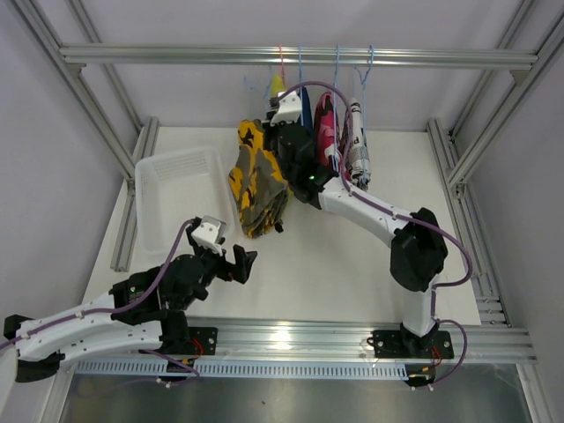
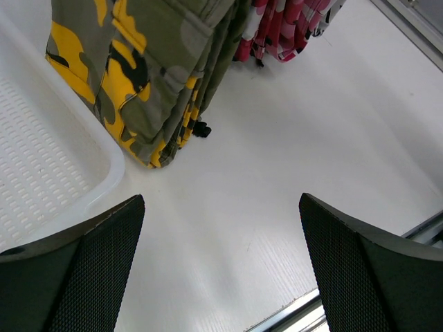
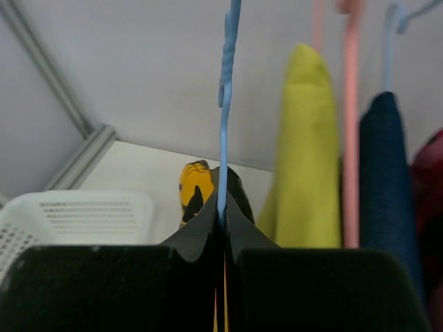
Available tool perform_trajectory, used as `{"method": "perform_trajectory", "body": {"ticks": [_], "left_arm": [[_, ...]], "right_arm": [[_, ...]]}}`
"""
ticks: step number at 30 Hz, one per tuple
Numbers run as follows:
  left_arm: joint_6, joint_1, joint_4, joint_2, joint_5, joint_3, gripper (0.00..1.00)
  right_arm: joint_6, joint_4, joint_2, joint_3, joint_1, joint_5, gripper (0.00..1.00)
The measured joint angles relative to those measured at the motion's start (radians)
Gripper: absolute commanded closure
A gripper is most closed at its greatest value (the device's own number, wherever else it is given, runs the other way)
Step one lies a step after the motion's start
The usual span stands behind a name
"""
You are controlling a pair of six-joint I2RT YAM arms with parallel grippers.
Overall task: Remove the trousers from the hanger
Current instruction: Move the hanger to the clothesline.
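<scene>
A hard pull by the right arm could drag the blue hanger off the rail with the camouflage trousers still on it. They hang near the desk's far edge, beside the basket. The right arm stretches up there, its gripper clenched on the hanger. The left gripper waits released by the basket's near right corner.

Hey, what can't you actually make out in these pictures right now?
Right wrist view: the right gripper, shut on the blue hanger, hides how the camouflage trousers hang from it.
Left wrist view: the top edge cuts off those trousers' waist.
Top view: lettering on the newspaper trousers is too small to read.
</scene>
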Motion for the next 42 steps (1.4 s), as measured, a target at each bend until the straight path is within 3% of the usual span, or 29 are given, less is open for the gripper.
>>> {"method": "perform_trajectory", "body": {"ticks": [14,27,42], "left_arm": [[-0.032,0.000,0.000,0.031,0.031,-0.004,0.03],[-0.048,-0.012,0.001,0.093,0.039,-0.004,0.03],[-0.067,-0.058,0.000,0.143,0.037,-0.003,0.03]], "right_arm": [[-0.002,0.006,-0.177,-0.226,-0.167,-0.012,1.00],[0.022,-0.055,-0.331,-0.353,-0.378,-0.129,1.00],[0.185,-0.112,-0.462,-0.453,-0.639,-0.206,1.00]]}}
